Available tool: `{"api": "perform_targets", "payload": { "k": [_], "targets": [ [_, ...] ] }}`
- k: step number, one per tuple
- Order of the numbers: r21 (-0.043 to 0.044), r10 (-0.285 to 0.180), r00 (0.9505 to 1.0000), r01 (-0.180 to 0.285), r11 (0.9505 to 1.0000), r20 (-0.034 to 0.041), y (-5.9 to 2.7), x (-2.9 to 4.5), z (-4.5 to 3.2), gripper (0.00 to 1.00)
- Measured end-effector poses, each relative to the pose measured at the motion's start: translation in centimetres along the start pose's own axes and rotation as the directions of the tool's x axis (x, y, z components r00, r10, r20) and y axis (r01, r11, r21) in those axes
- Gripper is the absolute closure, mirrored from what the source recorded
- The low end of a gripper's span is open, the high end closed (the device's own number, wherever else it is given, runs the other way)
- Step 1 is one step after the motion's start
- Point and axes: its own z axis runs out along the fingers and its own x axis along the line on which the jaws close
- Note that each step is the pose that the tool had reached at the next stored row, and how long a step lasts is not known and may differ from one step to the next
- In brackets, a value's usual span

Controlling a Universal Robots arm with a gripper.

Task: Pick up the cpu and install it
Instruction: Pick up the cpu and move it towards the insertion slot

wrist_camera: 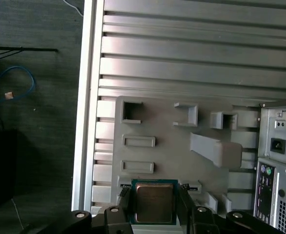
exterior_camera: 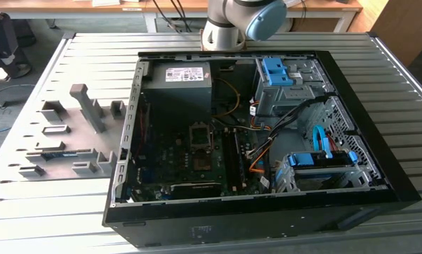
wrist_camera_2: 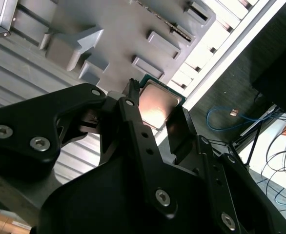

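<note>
The cpu (wrist_camera: pixel 154 202), a square chip with a metal lid and green edge, sits between my gripper's (wrist_camera: pixel 153 196) two black fingers (wrist_camera: pixel 124 200). It is held up above the grey fixture plate (wrist_camera: pixel 167 161). In the second wrist view the cpu (wrist_camera_2: pixel 156 101) shows the same grip, with the gripper (wrist_camera_2: pixel 155 111) shut on its opposite edges. The open computer case (exterior_camera: pixel 253 137) lies on the slatted table, and its motherboard socket (exterior_camera: pixel 199 134) is uncovered near the middle of the board.
In the exterior view the grey fixture plate (exterior_camera: pixel 66 137), with upright holders and slots, lies at the case's left. The arm's base (exterior_camera: pixel 229 24) stands behind the case. Drive cages with blue parts (exterior_camera: pixel 317 159) and cables fill the case's right side. The table edge (wrist_camera: pixel 87 97) drops to the floor.
</note>
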Motion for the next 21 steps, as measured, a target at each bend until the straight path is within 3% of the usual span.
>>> {"api": "perform_targets", "payload": {
  "k": [4,21],
  "targets": [
    [0.0017,0.0,1.0,0.0,1.0,-0.0002,-0.06,-1.22,0.04,0.53],
    [0.0042,0.0,1.0,0.0,1.0,-0.0003,-0.25,-5.14,0.16,0.53]
  ]
}}
